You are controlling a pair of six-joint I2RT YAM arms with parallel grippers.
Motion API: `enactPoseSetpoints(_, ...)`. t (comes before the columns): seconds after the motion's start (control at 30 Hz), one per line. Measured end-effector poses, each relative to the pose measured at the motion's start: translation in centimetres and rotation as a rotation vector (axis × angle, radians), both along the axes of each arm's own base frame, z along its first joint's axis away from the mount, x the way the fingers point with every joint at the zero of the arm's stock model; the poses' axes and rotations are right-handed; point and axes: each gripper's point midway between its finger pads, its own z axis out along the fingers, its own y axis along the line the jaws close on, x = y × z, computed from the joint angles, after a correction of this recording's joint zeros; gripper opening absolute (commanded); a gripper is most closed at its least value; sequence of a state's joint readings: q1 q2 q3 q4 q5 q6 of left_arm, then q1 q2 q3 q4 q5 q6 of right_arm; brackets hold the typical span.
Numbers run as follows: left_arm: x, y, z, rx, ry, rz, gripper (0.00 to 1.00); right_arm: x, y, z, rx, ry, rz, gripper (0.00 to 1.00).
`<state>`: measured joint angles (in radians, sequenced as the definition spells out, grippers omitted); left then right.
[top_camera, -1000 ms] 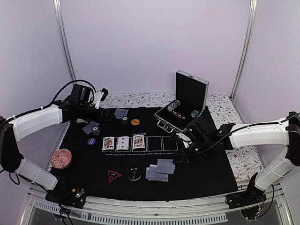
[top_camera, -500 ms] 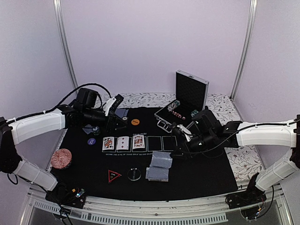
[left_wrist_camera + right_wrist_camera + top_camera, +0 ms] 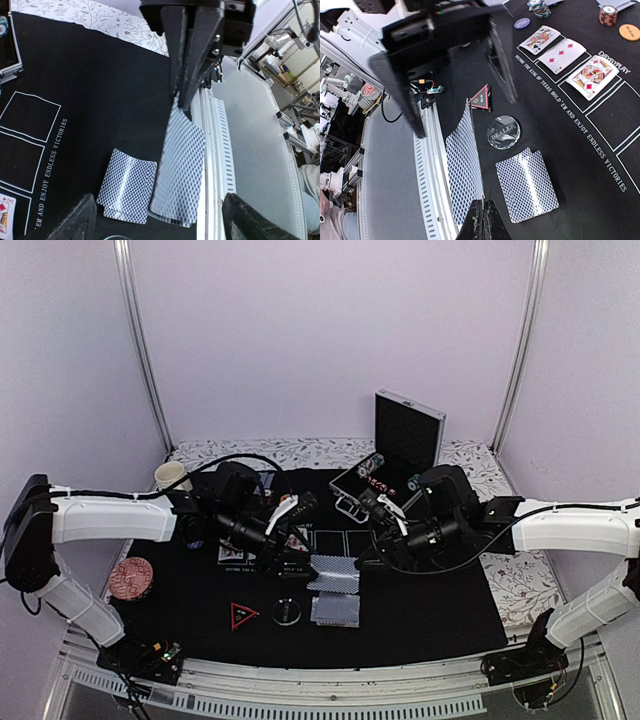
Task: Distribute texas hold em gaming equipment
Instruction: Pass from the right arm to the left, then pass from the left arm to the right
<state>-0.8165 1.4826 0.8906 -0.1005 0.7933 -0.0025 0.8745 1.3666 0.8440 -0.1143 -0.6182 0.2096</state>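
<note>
my right jaws are clamped on one edge of a grey-blue-backed card (image 3: 465,165), held up off the counter (image 3: 430,620) near its middle. my left jaws are spread wide just left of it. more face-down cards (image 3: 527,182) lie flat close by, right of the dealer disc (image 3: 503,132).

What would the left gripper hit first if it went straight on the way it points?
Probably the blue-backed card pinched in the right gripper, which sits directly ahead of the open left gripper; depth is hard to judge.
</note>
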Motion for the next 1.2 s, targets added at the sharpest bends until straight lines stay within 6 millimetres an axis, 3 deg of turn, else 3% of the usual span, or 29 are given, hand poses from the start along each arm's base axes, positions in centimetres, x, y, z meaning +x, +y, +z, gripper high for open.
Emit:
enactPoseSetpoints(0.1, 0.2, -0.5, -0.8, 0.001, 0.04, 0.007, 0.6, -0.2, 0.1, 0.3, 0.014, -0.012, 0.022, 0.02)
enactPoseSetpoints(0.23, -0.2, -1.3, -1.0, -0.025, 0.084, -0.016, 0.38, -0.3, 0.2, 0.4, 0.023, -0.025, 0.033, 0.02)
enactPoseSetpoints(0.37, -1.6, -1.9, -0.5, -0.057, 0.092, -0.078, 0.0, -0.2, 0.3, 0.6, 0.031, -0.04, 0.036, 0.02)
enactPoseSetpoints(0.67, -2.0, -2.1, -0.4, -0.064, 0.082, -0.095, 0.0, 0.1, 0.3, 0.6, 0.027, -0.057, 0.027, 0.04)
enactPoseSetpoints(0.9, -1.5, -2.1, -0.6, -0.057, 0.067, -0.074, 0.0, 0.6, 0.7, 1.1, 0.056, -0.058, 0.01, 0.24)
enactPoseSetpoints(1.03, -1.3, -2.1, -0.6, -0.053, 0.061, -0.064, 0.0, 0.7, 1.2, 0.7, 0.069, -0.039, 0.008, 0.28)
enactPoseSetpoints(1.1, -1.2, -2.2, -0.7, -0.052, 0.057, -0.059, 0.0, 0.8, 1.3, 0.2, 0.065, -0.026, 0.006, 0.24)
enactPoseSetpoints(1.17, -1.2, -2.2, -0.7, -0.053, 0.053, -0.056, 0.0, 0.7, 1.3, -0.2, 0.059, -0.014, 0.006, 0.07)
enactPoseSetpoints(1.2, -1.2, -2.1, -0.7, -0.052, 0.051, -0.054, 0.0, 0.7, 1.3, -0.3, 0.06, -0.012, 0.007, 0.04)
